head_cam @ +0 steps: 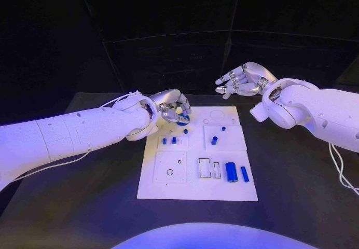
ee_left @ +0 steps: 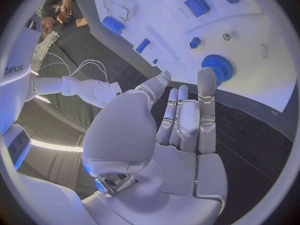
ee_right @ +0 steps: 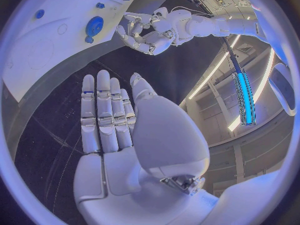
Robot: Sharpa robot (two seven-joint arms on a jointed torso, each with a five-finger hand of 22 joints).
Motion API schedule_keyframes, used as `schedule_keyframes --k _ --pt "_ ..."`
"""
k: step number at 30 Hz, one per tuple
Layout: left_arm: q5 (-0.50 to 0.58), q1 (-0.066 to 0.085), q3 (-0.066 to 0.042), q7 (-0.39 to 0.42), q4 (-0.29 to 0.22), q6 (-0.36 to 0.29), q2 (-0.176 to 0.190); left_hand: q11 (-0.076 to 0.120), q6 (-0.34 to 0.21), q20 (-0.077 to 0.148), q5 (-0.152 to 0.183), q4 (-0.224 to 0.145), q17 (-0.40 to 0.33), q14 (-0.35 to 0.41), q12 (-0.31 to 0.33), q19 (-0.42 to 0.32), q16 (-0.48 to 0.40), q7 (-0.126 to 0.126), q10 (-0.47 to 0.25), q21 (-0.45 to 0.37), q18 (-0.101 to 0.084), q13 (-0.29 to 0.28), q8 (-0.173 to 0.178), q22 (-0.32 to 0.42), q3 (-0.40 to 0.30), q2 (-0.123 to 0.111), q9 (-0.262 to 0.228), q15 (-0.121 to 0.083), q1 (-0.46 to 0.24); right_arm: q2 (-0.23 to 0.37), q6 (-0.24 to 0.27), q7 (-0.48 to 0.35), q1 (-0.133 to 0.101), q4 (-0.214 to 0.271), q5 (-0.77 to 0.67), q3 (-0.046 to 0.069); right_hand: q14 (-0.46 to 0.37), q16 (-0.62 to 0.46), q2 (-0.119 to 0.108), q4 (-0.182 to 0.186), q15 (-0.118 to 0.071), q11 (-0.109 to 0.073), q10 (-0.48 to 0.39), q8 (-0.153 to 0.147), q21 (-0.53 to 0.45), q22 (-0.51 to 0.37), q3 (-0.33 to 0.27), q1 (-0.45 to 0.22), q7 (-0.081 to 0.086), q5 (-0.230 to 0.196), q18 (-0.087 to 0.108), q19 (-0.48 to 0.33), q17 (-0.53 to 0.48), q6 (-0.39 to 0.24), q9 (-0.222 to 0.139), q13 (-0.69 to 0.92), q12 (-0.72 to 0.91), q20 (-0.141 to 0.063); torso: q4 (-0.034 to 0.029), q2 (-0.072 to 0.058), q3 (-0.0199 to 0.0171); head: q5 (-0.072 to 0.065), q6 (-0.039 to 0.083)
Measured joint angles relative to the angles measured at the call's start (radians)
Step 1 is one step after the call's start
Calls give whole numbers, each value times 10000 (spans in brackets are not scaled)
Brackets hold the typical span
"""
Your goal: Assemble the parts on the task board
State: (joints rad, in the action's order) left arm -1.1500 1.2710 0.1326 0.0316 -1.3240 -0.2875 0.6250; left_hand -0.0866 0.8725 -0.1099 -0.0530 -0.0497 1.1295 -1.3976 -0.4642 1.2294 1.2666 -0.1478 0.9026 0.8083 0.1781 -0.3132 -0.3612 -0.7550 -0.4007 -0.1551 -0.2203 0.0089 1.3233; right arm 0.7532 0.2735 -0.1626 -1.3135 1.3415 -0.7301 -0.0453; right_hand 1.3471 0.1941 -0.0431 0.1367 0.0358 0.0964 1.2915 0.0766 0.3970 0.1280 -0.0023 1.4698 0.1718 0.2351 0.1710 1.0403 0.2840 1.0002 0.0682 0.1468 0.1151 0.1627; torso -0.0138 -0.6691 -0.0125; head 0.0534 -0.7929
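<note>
Though near left hand (head_cam: 174, 110), gear (ee_left: 217, 67) unheld

- A robotics laboratory or demonstration cell is indicated.
- A black table (head_cam: 90, 207) is set before dark panelled walls (head_cam: 172, 46), closed off like a test enclosure.
- A white task board (head_cam: 196, 191) with machined recesses and small blue parts (head_cam: 231, 171) is laid out as a bench fixture.
- Long ceiling light strips (ee_right: 242, 92) and loose white cabling (ee_left: 84, 67) are seen in the wrist views.
</note>
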Motion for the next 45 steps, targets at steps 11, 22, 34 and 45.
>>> schedule_keyframes --k 11,22,34,45 --pt "-1941 -34 143 239 740 403 -640 64 587 107 -1 -27 1361 -642 578 1496 1268 86 410 2534 -395 1130 658 -2538 -26 -131 709 -86 -131 -37 -4 -7 1 -16 0 0 0 0 0 28 0 0 0 0 2 -10 28 0 0 0 0 0 0 0 0 1 0 0 11 -7 9 -64 6" --pt "-2811 -128 151 90 1258 1204 -1022 27 823 96 -1 29 1312 -642 715 1630 1268 105 446 2662 -541 1398 784 -2737 30 -131 842 -87 -131 -81 -4 -13 4 -27 0 0 0 -37 0 28 0 0 0 0 4 -9 28 0 0 35 1 0 0 0 0 -7 0 0 -1 -2 7 -76 -18" --pt "-3168 -272 151 -55 1521 1733 -1222 47 978 128 -1 57 1309 -641 782 1662 1307 122 606 2785 -540 1532 890 -2871 59 -131 918 -87 -131 -96 -4 -24 7 -32 0 0 0 -37 0 28 0 0 0 0 5 -8 28 0 0 36 1 0 0 0 0 -6 0 0 -2 2 2 -121 -37" --pt "-3279 -304 150 -142 1670 1982 -1321 60 1142 153 -2 43 1310 -641 888 1758 1348 138 842 2956 -539 1723 1006 -3041 -42 22 1026 -87 22 -123 -4 -33 8 -42 0 0 0 -36 0 27 0 0 0 0 5 -16 28 0 0 35 1 0 0 0 0 -6 0 -1 -7 6 -1 -135 -51"
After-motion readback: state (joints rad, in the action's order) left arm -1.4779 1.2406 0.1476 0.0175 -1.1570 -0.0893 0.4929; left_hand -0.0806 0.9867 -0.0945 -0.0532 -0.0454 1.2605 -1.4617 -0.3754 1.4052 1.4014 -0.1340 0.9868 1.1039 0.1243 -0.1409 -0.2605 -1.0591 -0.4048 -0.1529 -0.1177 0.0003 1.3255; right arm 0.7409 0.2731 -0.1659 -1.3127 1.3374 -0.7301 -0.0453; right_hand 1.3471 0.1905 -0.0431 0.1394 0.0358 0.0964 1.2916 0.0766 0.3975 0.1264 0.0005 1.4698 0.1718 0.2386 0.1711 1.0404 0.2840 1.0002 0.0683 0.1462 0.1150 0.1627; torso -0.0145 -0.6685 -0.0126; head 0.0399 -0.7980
